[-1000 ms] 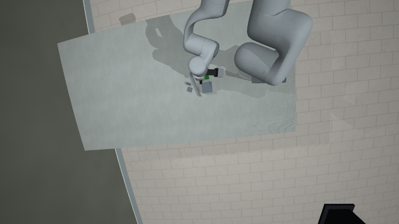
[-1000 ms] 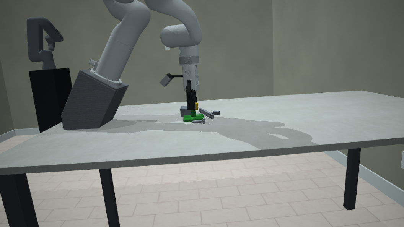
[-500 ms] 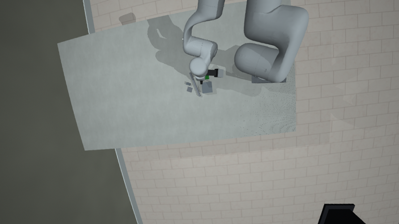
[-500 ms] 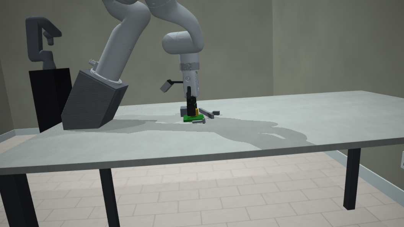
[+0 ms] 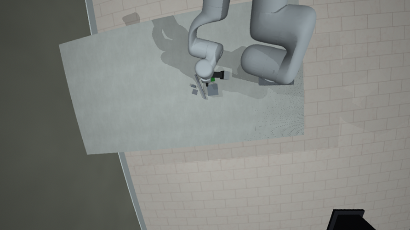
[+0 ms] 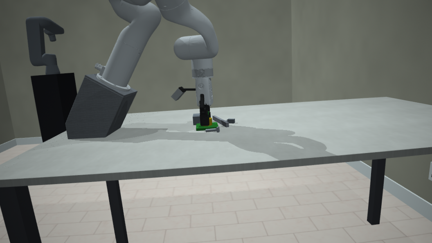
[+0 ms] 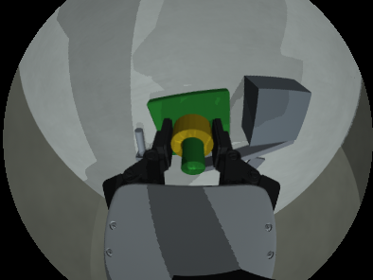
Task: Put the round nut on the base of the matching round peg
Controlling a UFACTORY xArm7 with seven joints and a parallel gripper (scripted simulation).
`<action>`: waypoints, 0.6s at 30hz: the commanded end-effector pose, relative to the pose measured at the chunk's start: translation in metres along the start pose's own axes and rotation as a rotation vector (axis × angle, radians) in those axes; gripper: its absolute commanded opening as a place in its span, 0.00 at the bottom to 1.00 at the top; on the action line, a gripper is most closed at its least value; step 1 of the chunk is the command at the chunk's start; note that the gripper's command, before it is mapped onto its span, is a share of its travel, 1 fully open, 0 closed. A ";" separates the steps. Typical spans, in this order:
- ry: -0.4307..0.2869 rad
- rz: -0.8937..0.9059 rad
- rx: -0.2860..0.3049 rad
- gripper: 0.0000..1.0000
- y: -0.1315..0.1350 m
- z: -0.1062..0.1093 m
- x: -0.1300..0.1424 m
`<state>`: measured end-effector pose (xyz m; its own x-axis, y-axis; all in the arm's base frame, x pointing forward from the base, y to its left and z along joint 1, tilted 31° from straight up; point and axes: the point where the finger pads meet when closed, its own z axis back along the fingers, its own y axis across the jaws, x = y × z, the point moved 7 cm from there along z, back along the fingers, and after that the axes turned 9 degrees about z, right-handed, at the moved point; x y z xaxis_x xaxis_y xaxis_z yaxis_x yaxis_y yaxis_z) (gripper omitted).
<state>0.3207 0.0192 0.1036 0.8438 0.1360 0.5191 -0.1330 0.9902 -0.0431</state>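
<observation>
The yellow round nut (image 7: 190, 131) (image 6: 210, 121) is threaded over the green round peg (image 7: 191, 159). The peg's top sticks out through the nut's hole in the wrist view. The nut sits low on the peg, just above or on the flat green base (image 7: 189, 106) (image 6: 200, 127) (image 5: 213, 79); I cannot tell whether they touch. My gripper (image 7: 192, 129) (image 6: 205, 119) (image 5: 211, 81) points straight down over the peg and is shut on the nut, one black finger on each side. In the exterior view the fingers hide most of the peg.
A grey block (image 7: 275, 112) (image 5: 212, 89) (image 6: 196, 118) stands right beside the green base. A long grey bar (image 5: 200, 87) (image 6: 220, 120) and small grey pieces (image 5: 193, 88) (image 6: 212, 130) lie close on the other side. The arm's base (image 6: 96, 105) stands on the table.
</observation>
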 end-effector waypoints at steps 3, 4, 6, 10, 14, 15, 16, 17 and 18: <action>0.001 0.000 -0.002 0.00 0.000 0.000 0.000; 0.001 0.000 -0.002 0.00 0.000 0.000 0.000; 0.001 0.000 -0.002 0.00 0.000 0.000 0.000; 0.001 0.000 -0.002 0.00 0.000 0.000 0.000; 0.001 0.000 -0.002 0.00 0.000 0.000 0.000; 0.001 0.000 -0.002 0.00 0.000 0.000 0.000; 0.001 0.000 -0.002 0.00 0.000 0.000 0.000; 0.001 0.000 -0.002 1.00 0.000 0.000 0.000; 0.001 0.000 -0.002 1.00 0.000 0.000 0.000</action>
<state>0.3206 0.0183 0.1029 0.8452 0.1349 0.5171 -0.1307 0.9904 -0.0449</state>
